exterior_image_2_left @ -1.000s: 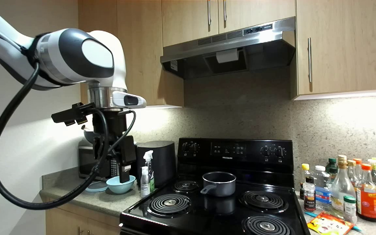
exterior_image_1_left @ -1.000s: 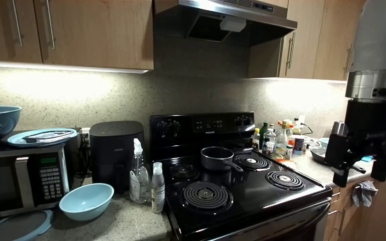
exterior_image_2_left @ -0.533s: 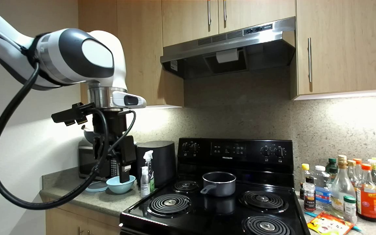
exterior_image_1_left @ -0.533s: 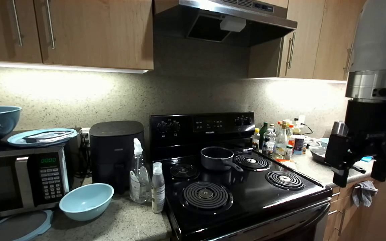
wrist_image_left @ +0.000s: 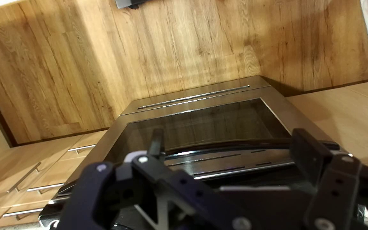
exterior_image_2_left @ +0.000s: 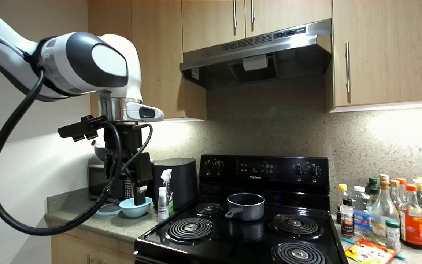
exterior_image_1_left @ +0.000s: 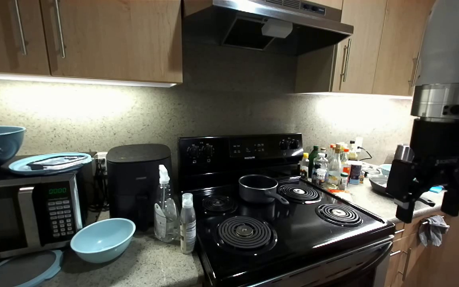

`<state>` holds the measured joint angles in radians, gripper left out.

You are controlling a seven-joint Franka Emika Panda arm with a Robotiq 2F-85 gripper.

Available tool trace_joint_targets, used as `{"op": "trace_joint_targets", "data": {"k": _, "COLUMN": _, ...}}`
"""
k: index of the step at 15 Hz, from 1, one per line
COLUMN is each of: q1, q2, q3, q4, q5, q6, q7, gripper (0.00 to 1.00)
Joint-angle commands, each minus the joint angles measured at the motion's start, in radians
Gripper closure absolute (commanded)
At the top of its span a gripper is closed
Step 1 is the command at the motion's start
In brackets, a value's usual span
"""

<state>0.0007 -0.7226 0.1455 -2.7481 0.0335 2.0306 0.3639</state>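
Note:
My gripper (exterior_image_1_left: 428, 211) is open and empty, pointing down at the right of an exterior view. Its two black fingers stand wide apart in the wrist view (wrist_image_left: 230, 135), with the oven door handle (wrist_image_left: 235, 144) seen beyond them. In an exterior view the gripper (exterior_image_2_left: 139, 198) overlaps the light blue bowl (exterior_image_2_left: 128, 211) by line of sight only; that bowl (exterior_image_1_left: 102, 241) stands well away on the counter. A dark grey pot (exterior_image_1_left: 255, 191) with one handle sits on the black stove (exterior_image_1_left: 293, 235); the pot also shows in an exterior view (exterior_image_2_left: 247, 209). The gripper touches nothing visible.
A spray bottle (exterior_image_1_left: 166, 219) and a pump bottle (exterior_image_1_left: 188, 227) stand left of the stove. A black appliance (exterior_image_1_left: 140, 179) and microwave (exterior_image_1_left: 4, 215) are behind. Several bottles (exterior_image_2_left: 379, 216) crowd the right counter. The range hood (exterior_image_2_left: 258, 55) hangs above.

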Motion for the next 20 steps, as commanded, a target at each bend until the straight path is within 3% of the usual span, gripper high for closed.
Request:
{"op": "trace_joint_targets", "data": {"k": 1, "q1": -0.004, "q2": 0.0, "q3": 0.003, "q4": 0.002, "q5": 0.002, "q6": -0.002, "q7": -0.002, "gripper": 0.0}}
{"op": "trace_joint_targets", "data": {"k": 15, "q1": -0.004, "q2": 0.0, "q3": 0.003, "q4": 0.002, "q5": 0.002, "q6": -0.002, "q7": -0.002, "gripper": 0.0}}
{"op": "trace_joint_targets", "data": {"k": 20, "q1": 0.013, "q2": 0.049, "q3": 0.035, "q4": 0.07, "q5": -0.018, "q6": 0.147, "q7": -0.012, "gripper": 0.0}}
